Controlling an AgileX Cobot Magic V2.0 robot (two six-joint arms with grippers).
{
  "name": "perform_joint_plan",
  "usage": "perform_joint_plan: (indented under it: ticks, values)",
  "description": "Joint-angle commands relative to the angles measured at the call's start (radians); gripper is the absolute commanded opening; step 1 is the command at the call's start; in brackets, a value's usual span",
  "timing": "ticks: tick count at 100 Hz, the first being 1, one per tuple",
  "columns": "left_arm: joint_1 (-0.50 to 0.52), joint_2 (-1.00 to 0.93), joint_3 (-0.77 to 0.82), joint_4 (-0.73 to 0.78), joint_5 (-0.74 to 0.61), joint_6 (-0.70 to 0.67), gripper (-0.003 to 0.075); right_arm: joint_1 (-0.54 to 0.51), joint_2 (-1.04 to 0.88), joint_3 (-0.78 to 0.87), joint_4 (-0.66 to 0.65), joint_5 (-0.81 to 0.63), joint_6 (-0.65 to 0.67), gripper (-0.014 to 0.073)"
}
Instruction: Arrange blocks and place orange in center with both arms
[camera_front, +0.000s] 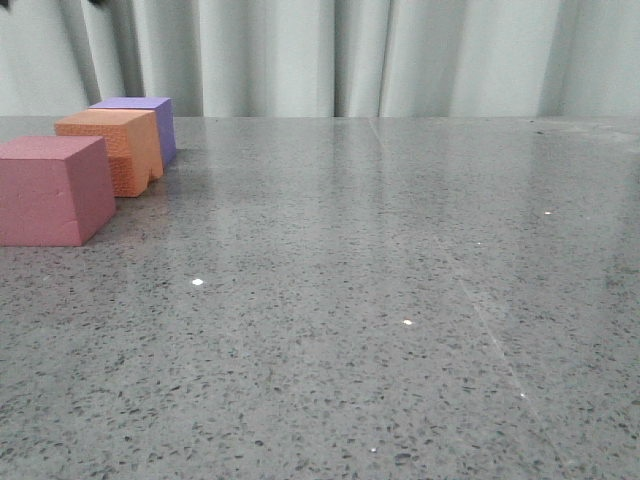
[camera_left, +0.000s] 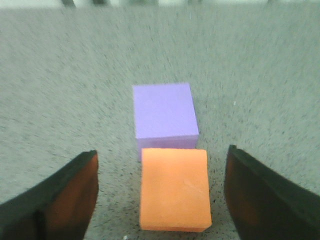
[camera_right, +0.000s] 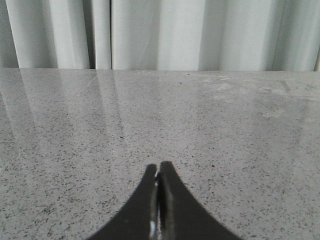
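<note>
In the front view three foam cubes stand in a line at the far left of the table: the pink-red cube (camera_front: 52, 190) nearest, the orange cube (camera_front: 113, 148) behind it, the purple cube (camera_front: 143, 122) farthest. Only the fingertips of my left gripper show in that view, at the top left edge. In the left wrist view my left gripper (camera_left: 160, 192) is open above the table, its fingers apart on either side of the orange cube (camera_left: 174, 189), not touching it. The purple cube (camera_left: 164, 111) sits just beyond. My right gripper (camera_right: 158, 172) is shut and empty over bare table.
The grey speckled table (camera_front: 400, 300) stretches right of the cubes. A pale curtain (camera_front: 350, 55) hangs behind its far edge, and also shows in the right wrist view (camera_right: 165, 32).
</note>
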Motion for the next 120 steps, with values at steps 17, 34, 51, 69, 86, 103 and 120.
perform_joint_plan:
  ticks: [17,34,51,69,86,103,120]
  values:
    - [0.002,-0.261,0.055,0.038,-0.030,0.031,0.0218,-0.005,-0.020,-0.014,-0.013,-0.078,-0.002,-0.0067]
    - [0.002,-0.413,0.191,0.057,-0.036,0.031,-0.0015,-0.005,-0.020,-0.014,-0.013,-0.078,-0.002,-0.0067]
    - [0.002,-0.578,0.388,0.077,-0.102,0.031,-0.0016,-0.005,-0.020,-0.014,-0.013,-0.078,-0.002,-0.0067]
    - [0.002,-0.722,0.554,0.077,-0.133,0.031,-0.0019,-0.005,-0.020,-0.014,-0.013,-0.078,-0.002,-0.0067]
    - [0.002,-0.784,0.615,0.073,-0.073,0.031,-0.0019,-0.005,-0.020,-0.014,-0.013,-0.078,-0.002,-0.0067]
    - [0.002,-0.784,0.620,0.057,-0.041,0.031,-0.0019,-0.005,-0.020,-0.014,-0.013,-0.078,-0.002,-0.0067]
    - [0.002,-0.784,0.620,-0.011,-0.039,0.031,-0.0019,-0.005,-0.020,-0.014,-0.013,-0.078,-0.002,-0.0067]
